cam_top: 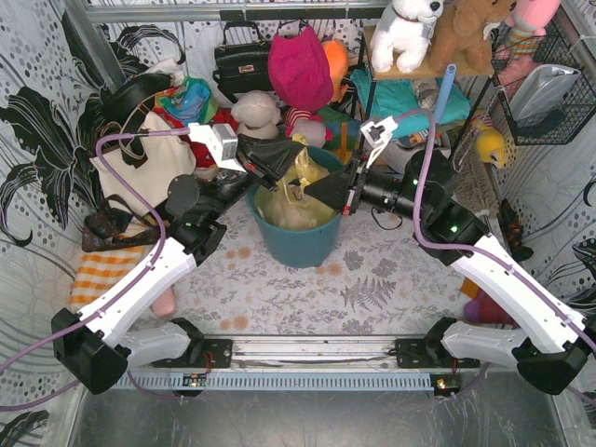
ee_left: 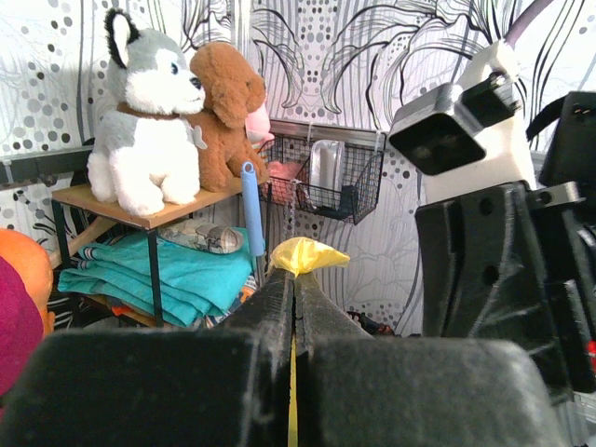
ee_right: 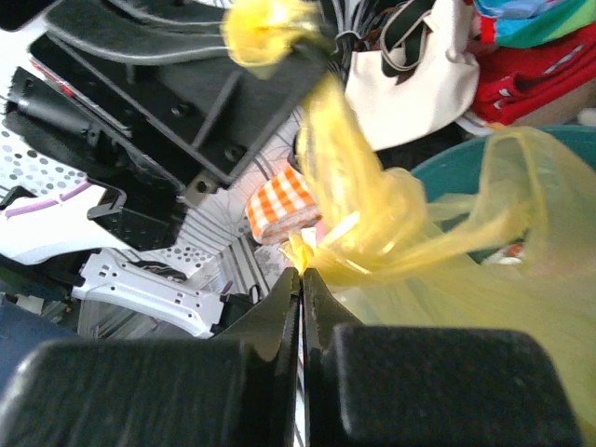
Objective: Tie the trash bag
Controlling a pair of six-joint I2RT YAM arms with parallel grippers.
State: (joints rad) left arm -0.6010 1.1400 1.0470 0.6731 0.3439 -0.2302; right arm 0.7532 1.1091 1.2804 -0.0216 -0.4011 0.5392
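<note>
Left gripper (cam_top: 294, 166) was clamped shut on one of the handle flaps (ee_right: 340, 140) of the trash bag (cam_top: 291, 212). Its wrist view showed a yellow tip poking out above the closed fingers. Right gripper (cam_top: 309, 193) was shut too, pinching the end of the other flap right at the tips. Both tools sat close together over the mouth of the bin (cam_top: 298, 247), tips nearly meeting.

Bag was seated in the teal bin between my two arms, its top bulging above the rim.

Step, my read: mid-tie. In the right wrist view the flaps looked wrapped round each other in a loose bunch just beside my right fingertips. Couldn't tell if a full crossing had gone through. The next move would call for pulling the two ends apart, opposite ways and low across the bin mouth, with both grips tight. Thin film slips, and an upward pull would likely lift the bag out rather than cinch it.

Orientation: bag stood upright, long axis vertical, mouth up. The left-held flap ran as a stretched strand from the bunch up to the left gripper. The right-held end was short and pointed straight into the right gripper.
</note>
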